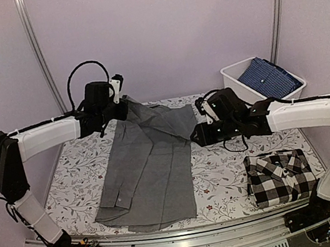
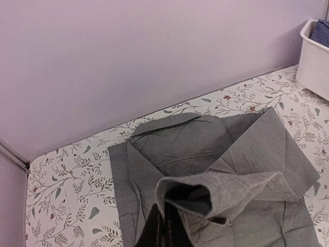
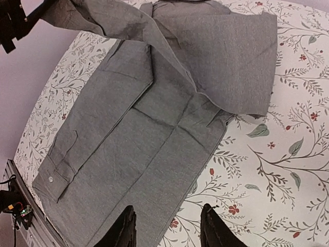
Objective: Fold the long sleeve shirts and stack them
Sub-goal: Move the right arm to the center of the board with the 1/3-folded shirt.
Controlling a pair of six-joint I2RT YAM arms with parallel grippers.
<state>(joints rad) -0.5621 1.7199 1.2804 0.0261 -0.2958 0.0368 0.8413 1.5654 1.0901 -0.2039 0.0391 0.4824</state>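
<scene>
Two long sleeve shirts lie on the flowered table point(image 1: 223, 171): one grey shirt point(image 1: 149, 164) and one checked shirt point(image 1: 280, 175). The left gripper point(image 2: 164, 234) is clamped on a fold of the grey shirt, which is raised there while the rest spreads flat below and ahead of it. The right gripper point(image 3: 167, 226) hovers with jaws parted (nothing between them) above the grey shirt's edge. The checked shirt sits folded well to the right of the right gripper, near that arm's base. One white bin point(image 1: 234, 83) holds one blue cloth point(image 1: 268, 77).
</scene>
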